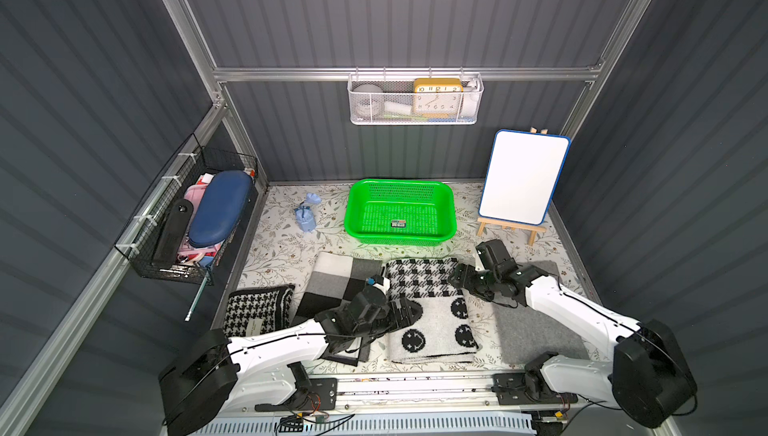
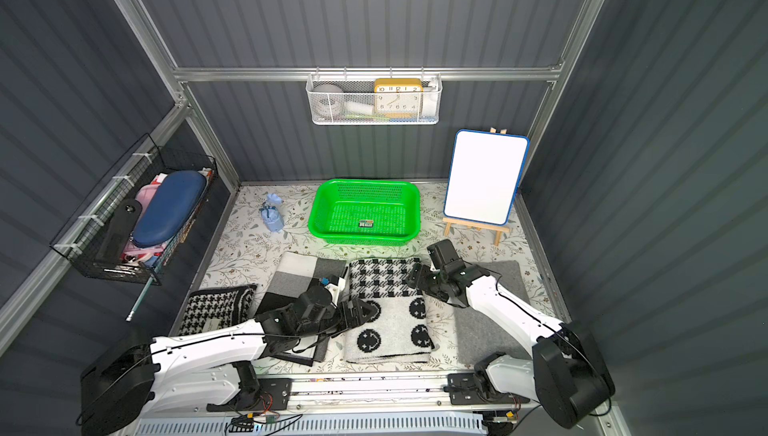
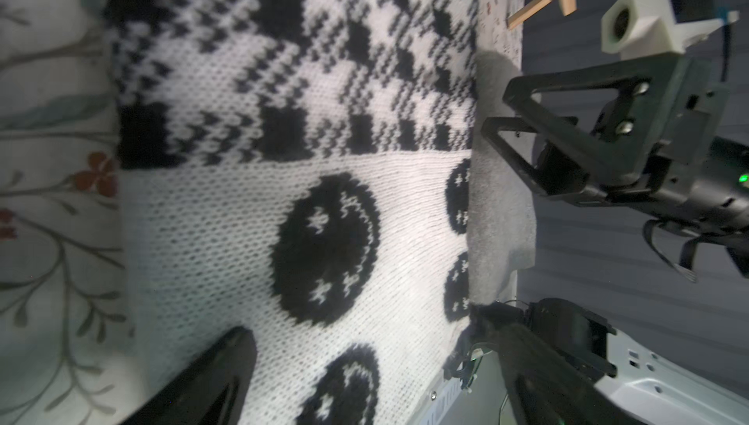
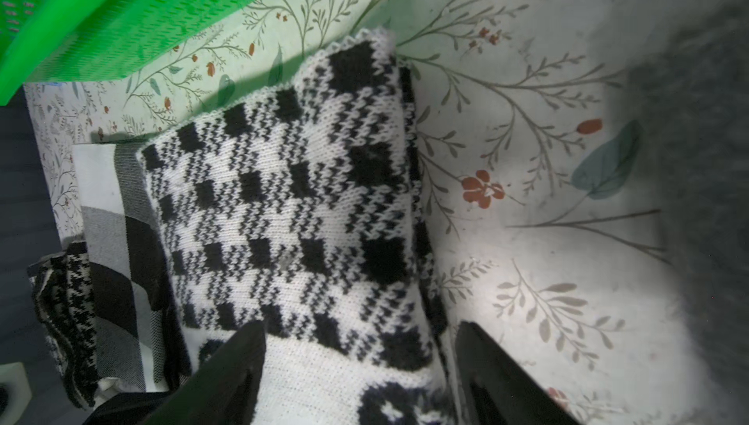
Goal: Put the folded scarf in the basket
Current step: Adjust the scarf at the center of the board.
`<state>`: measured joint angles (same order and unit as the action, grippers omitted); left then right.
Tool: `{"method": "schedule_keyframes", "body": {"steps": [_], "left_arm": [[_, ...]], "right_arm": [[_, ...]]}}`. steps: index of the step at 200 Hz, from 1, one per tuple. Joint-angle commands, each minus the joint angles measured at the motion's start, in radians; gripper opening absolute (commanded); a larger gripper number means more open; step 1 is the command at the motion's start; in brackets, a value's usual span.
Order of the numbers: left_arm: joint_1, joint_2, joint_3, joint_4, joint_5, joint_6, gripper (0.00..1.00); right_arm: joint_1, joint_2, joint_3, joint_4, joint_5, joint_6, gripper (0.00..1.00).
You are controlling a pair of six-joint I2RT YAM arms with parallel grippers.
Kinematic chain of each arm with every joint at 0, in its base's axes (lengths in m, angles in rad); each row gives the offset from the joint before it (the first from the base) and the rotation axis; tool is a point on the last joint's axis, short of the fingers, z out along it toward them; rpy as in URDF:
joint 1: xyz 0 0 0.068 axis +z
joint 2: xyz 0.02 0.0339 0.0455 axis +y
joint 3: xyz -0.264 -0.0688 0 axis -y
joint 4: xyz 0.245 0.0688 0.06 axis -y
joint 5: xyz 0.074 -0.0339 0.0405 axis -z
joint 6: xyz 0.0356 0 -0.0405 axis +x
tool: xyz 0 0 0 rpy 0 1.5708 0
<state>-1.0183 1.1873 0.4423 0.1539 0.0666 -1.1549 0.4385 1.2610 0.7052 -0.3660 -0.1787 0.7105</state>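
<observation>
The folded scarf (image 1: pixel 432 317) (image 2: pixel 386 330), white knit with black checks and smiley faces, lies flat in the middle of the table, in front of the bright green basket (image 1: pixel 401 239) (image 2: pixel 361 240). My left gripper (image 1: pixel 410 310) (image 2: pixel 364 309) is low at the scarf's left side, open, with knit (image 3: pixel 243 220) showing between its fingers (image 3: pixel 210 378). My right gripper (image 1: pixel 457 278) (image 2: pixel 415 278) is at the scarf's right edge (image 4: pixel 283 200). It is open, one finger (image 4: pixel 227 374) over the knit and the other (image 4: pixel 498 378) over the table beside it. The basket (image 4: pixel 121 17) holds only its small label.
A grey, white and black checked cloth (image 1: pixel 332 284) lies against the scarf's left side, a houndstooth one (image 1: pixel 257 309) farther left, a grey felt piece (image 1: pixel 536 321) on the right. A whiteboard on an easel (image 1: pixel 523 180) and a small blue object (image 1: pixel 305 213) flank the basket.
</observation>
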Motion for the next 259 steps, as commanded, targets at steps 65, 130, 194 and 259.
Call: {"method": "schedule_keyframes", "body": {"steps": [65, 130, 194, 259], "left_arm": [[-0.040, -0.023, 0.003, -0.209, -0.085, -0.120, 0.98], [-0.040, -0.057, -0.045, -0.234, -0.041, -0.125, 0.96], [-0.040, -0.059, -0.103, -0.108, 0.018, -0.113, 0.71], [-0.040, 0.073, -0.023, -0.117, -0.077, -0.053, 0.17]], "right_arm": [[0.009, 0.112, -0.003, 0.117, -0.008, 0.027, 0.77], [0.024, 0.162, -0.001, 0.156, -0.036, 0.034, 0.74], [0.035, 0.182, -0.018, 0.174, -0.039, 0.039, 0.53], [0.039, 0.033, -0.117, 0.125, -0.002, 0.075, 0.00]]}}
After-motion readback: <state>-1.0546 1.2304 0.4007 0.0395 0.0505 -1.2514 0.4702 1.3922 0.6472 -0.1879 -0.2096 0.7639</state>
